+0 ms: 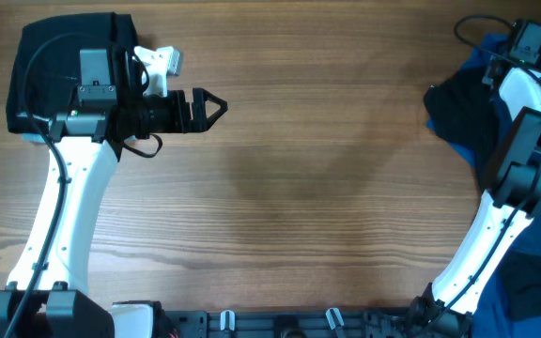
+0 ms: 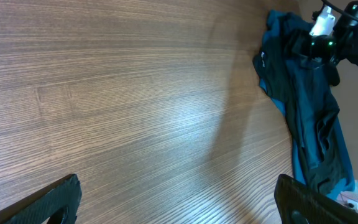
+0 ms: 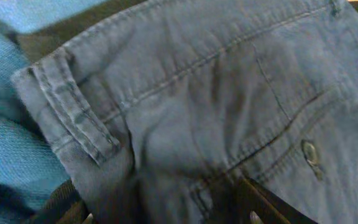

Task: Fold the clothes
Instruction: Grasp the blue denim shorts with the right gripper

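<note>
The right gripper [image 3: 160, 196] is down on the shorts [image 3: 197, 93], its jaws apart and nothing pinched between them that I can see. The tips sit just below the waistband, near a belt loop [image 3: 73, 118], with a button [image 3: 309, 152] off to one side. Pale blue cloth [image 3: 5, 162] lies under the shorts' edge. All this is in the pile [image 1: 458, 113] at the table's [image 1: 327, 188] right side.

The step looks like picking the shorts out. It would go best with a bite on the waistband alone, closing on its doubled seam and not on the blue cloth beneath, then a lift straight up so the legs hang free.

The left gripper [image 1: 216, 107] hangs wide open over bare wood, beside a black folded stack [image 1: 54, 56].
</note>
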